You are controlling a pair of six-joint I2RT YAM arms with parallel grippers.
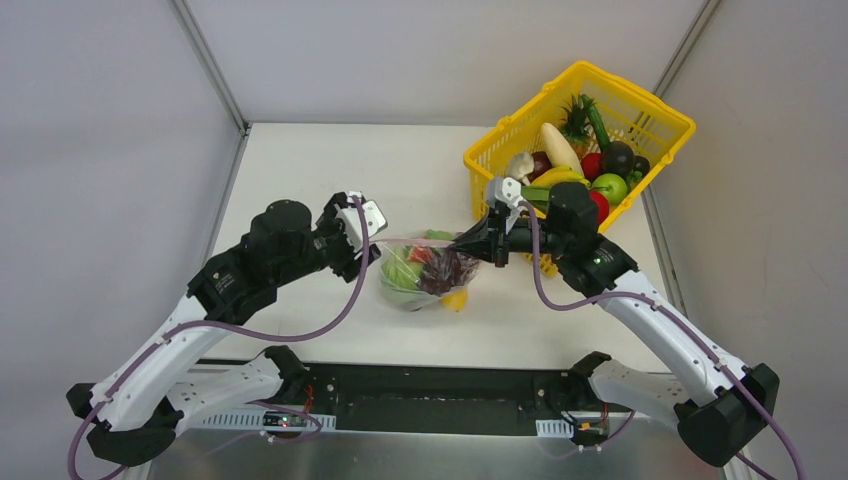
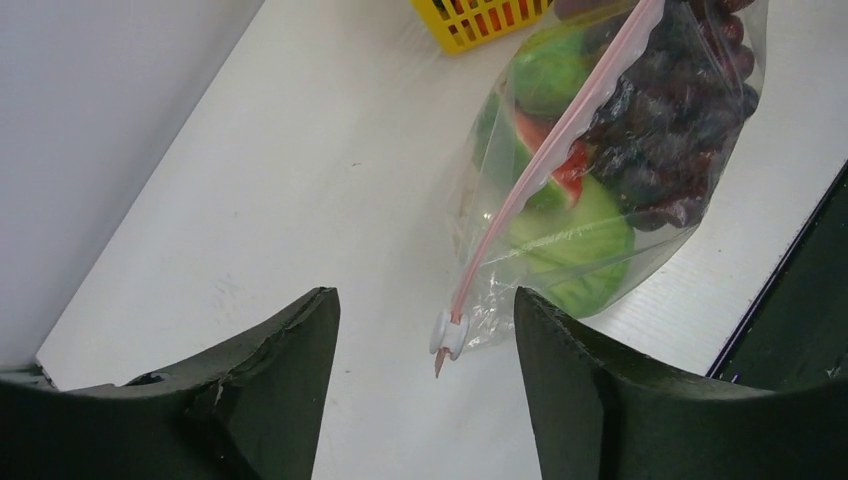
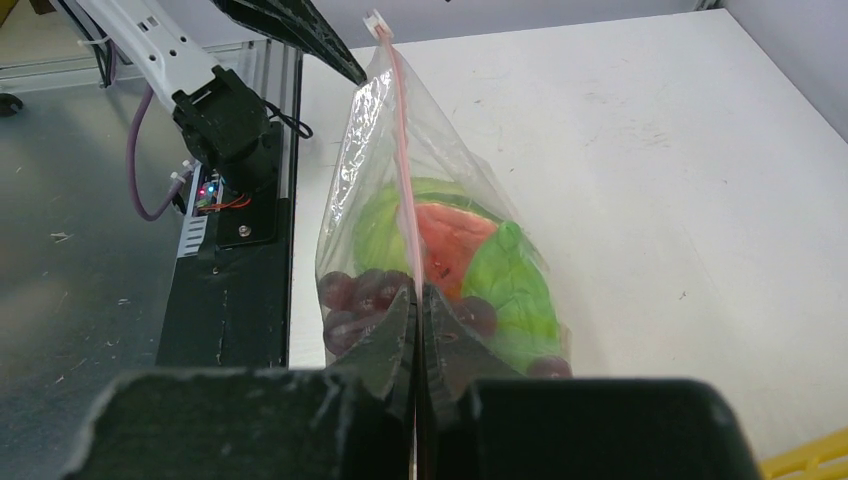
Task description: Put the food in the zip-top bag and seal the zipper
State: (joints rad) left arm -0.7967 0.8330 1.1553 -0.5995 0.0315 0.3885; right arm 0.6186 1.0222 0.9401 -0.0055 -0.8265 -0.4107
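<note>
The clear zip-top bag (image 1: 425,272) hangs in the table's middle, holding green cabbage (image 3: 510,285), a red watermelon piece (image 3: 450,240) and purple grapes (image 2: 665,130). Its pink zipper (image 2: 545,170) runs taut along the top, with a white slider (image 2: 447,333) at the left end. My right gripper (image 3: 417,292) is shut on the zipper's right end (image 1: 470,246). My left gripper (image 2: 427,315) is open, its fingers on either side of the slider without touching it; in the top view it (image 1: 372,245) sits at the bag's left end. A yellow fruit (image 1: 455,299) shows at the bag's lower right.
A yellow lattice basket (image 1: 520,125) with several more toy fruits and vegetables stands at the back right, just behind my right wrist. The black mounting rail (image 1: 430,395) runs along the table's near edge.
</note>
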